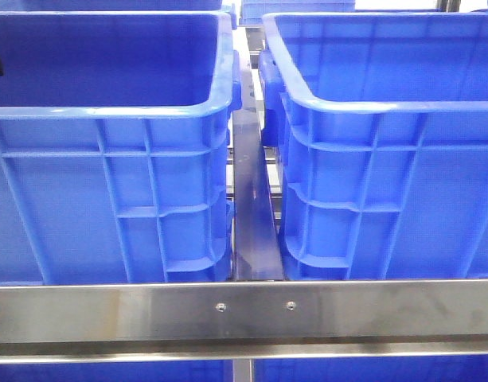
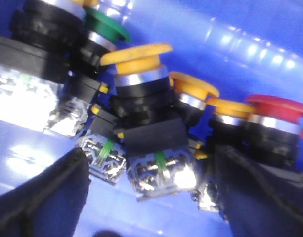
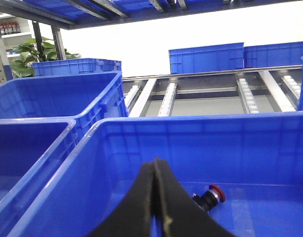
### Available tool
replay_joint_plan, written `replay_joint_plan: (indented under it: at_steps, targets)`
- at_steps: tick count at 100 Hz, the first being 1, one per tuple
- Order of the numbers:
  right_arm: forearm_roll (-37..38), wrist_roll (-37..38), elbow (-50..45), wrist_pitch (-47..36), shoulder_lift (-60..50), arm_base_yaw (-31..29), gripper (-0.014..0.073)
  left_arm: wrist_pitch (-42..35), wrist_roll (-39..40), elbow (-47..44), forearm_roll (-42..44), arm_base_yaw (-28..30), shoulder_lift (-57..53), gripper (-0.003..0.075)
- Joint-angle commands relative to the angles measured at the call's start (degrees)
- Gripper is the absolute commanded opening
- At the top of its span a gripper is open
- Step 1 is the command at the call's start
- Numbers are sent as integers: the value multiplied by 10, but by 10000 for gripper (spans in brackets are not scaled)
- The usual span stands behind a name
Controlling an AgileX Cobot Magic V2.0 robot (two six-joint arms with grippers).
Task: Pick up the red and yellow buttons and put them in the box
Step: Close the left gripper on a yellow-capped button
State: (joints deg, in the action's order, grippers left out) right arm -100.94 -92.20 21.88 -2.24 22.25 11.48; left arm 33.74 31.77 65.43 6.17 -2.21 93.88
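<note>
In the left wrist view a heap of push buttons lies on the floor of a blue bin (image 2: 250, 29). A yellow button (image 2: 137, 53) with a black body and clear contact block sits in the middle. Two more yellow buttons (image 2: 194, 87) (image 2: 231, 106) and a red button (image 2: 280, 105) lie beside it. My left gripper (image 2: 151, 154) is open, its fingers (image 2: 42, 197) on either side of the middle yellow button's base, apart from it. My right gripper (image 3: 155, 165) is shut and empty, above a blue box (image 3: 141, 133) that holds one red button (image 3: 211, 195).
A green button (image 2: 108, 23) lies in the heap behind the yellow one. In the front view two tall blue bins (image 1: 108, 183) (image 1: 387, 175) stand side by side behind a steel rail (image 1: 244, 310). More blue crates (image 3: 205, 58) and roller tracks lie beyond.
</note>
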Motion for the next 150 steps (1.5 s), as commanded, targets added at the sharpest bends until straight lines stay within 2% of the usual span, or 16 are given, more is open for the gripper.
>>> replay_joint_plan:
  at_steps: [1, 26, 80, 90, 111, 123, 138, 150]
  targets:
    - [-1, -6, 16, 15, 2, 0, -68, -35, 5, 18, -9, 2, -10, 482]
    - [-1, -6, 16, 15, 2, 0, -68, -65, 5, 21, -17, 2, 3, 482]
    - [-1, -6, 16, 15, 2, 0, -68, -64, 5, 21, -17, 2, 23, 475]
    - [-1, -6, 16, 15, 2, 0, -68, -63, 5, 21, -17, 2, 23, 401]
    - [-1, -6, 16, 15, 2, 0, -68, -59, 5, 21, -17, 2, 19, 109]
    - [-1, -6, 16, 15, 2, 0, -68, -52, 5, 21, -17, 2, 13, -5]
    - [-1, -6, 16, 15, 2, 0, -68, -32, -23, 21, -14, 1, -9, -19]
    - [-1, -6, 16, 15, 2, 0, -68, -5, -90, 21, -14, 1, -45, -19]
